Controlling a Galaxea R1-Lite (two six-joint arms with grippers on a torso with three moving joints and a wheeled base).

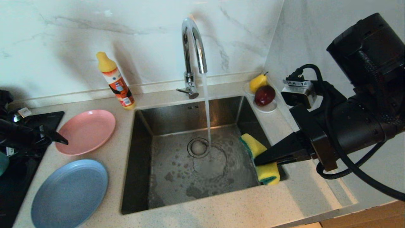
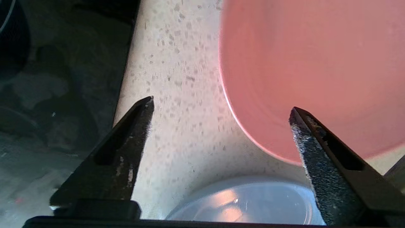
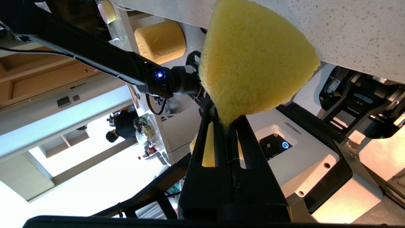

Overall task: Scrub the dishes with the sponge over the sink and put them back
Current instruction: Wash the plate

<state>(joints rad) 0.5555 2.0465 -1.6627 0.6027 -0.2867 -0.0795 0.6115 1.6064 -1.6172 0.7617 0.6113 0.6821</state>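
The pink plate [image 1: 85,131] [image 2: 316,63] and the light-blue plate [image 1: 71,193] [image 2: 250,205] lie flat on the counter left of the sink [image 1: 190,114]. My left gripper [image 1: 53,137] [image 2: 221,106] hovers open just above the pink plate's left rim, holding nothing. A teal sliver, probably the bowl [image 1: 2,163], shows at the left edge. My right gripper [image 1: 258,161] [image 3: 226,122] is shut on the yellow sponge [image 1: 259,147] [image 3: 253,63], holding it over the sink's right side. Water runs from the chrome tap [image 1: 191,41] beside the drain [image 1: 198,147].
An orange bottle with a yellow cap [image 1: 115,80] stands behind the pink plate. A white saucer [image 1: 270,108] with a pear and a red fruit sits at the sink's back right corner. A black hob [image 1: 31,120] lies at the far left. Marble walls close in behind and on the right.
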